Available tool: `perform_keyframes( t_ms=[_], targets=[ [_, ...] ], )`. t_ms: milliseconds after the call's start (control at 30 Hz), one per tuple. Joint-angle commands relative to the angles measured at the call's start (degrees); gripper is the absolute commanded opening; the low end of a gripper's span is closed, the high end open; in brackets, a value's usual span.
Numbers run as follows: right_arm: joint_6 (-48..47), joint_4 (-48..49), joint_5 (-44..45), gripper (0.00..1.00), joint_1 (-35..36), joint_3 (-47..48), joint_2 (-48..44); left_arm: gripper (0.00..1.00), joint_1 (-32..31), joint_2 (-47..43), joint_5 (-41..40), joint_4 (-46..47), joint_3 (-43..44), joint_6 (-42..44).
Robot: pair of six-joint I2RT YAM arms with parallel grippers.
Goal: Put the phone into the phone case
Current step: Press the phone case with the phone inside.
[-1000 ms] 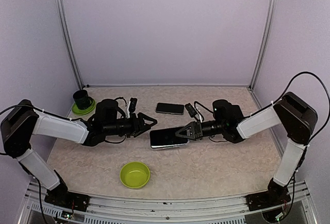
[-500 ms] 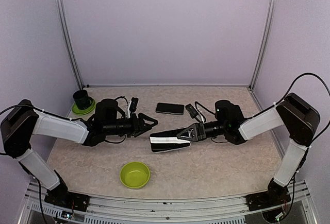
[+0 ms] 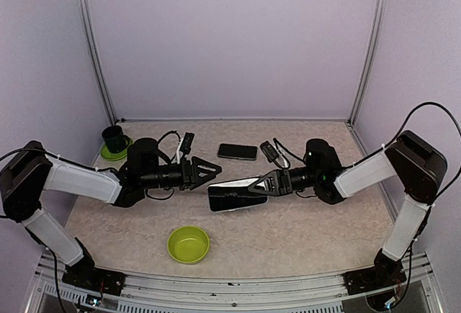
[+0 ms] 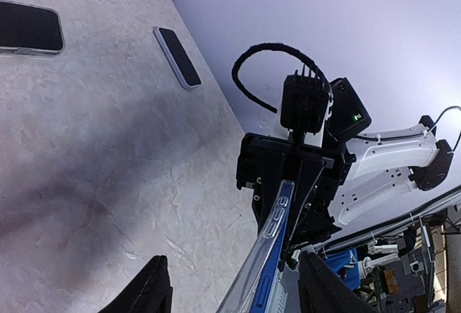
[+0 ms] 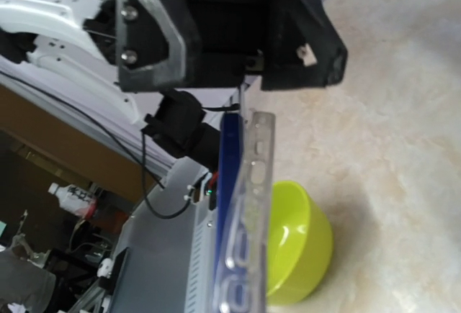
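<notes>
Right gripper (image 3: 261, 184): jaws pinched shut on 1 end of the phone case (image 3: 234, 196), which looks lifted off the table (image 3: 310, 234) and held roughly flat. The right wrist view shows a blue edge against the clear rim; cannot tell what it is.

Left gripper (image 3: 209, 170): jaws spread apart, holding nothing, near the case's free end but not touching it.

Phone (image 3: 238, 152): flat on the table behind, apart from both arms.

Risks:
- The case is held at 1 end only, so a nudge from the left jaws could swing it or slip it.
- The rim may flex out of the pinch.
- A drop would likely land near the green bowl (image 3: 189, 245).
</notes>
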Motion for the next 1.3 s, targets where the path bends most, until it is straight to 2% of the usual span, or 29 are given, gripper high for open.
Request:
perform_keyframes(
  t_ms=[0,700,933,1033,1200,1267],
  targets=[
    [2.84,8.9,-3.18,0.0,-0.4,-0.54,-2.0,0.59,0.04,-1.71,4.1,6.95,-2.2,-1.19],
    [10.83,23.34,-4.91,0.0,-1.32,-3.42,-1.36,0.59,-0.66,-2.35,11.94,9.84,-3.26,-1.12],
    [11.38,23.78,-4.7,0.0,-1.31,-2.87,-0.52,0.53,-1.18,-1.94,13.37,11.11,-3.08,-1.56],
    [11.34,23.6,-4.66,0.0,-1.4,-2.62,-0.34,0.43,-1.28,-1.57,13.72,11.63,-3.16,-1.98],
    [10.45,22.16,-4.45,0.0,-1.35,-2.41,-0.41,0.13,-1.28,-1.09,13.78,12.25,-3.21,-2.49],
    [10.22,21.58,-4.29,0.0,-1.37,-2.36,-0.42,0.04,-1.37,-0.89,13.5,12.27,-3.17,-2.55]
  ],
)
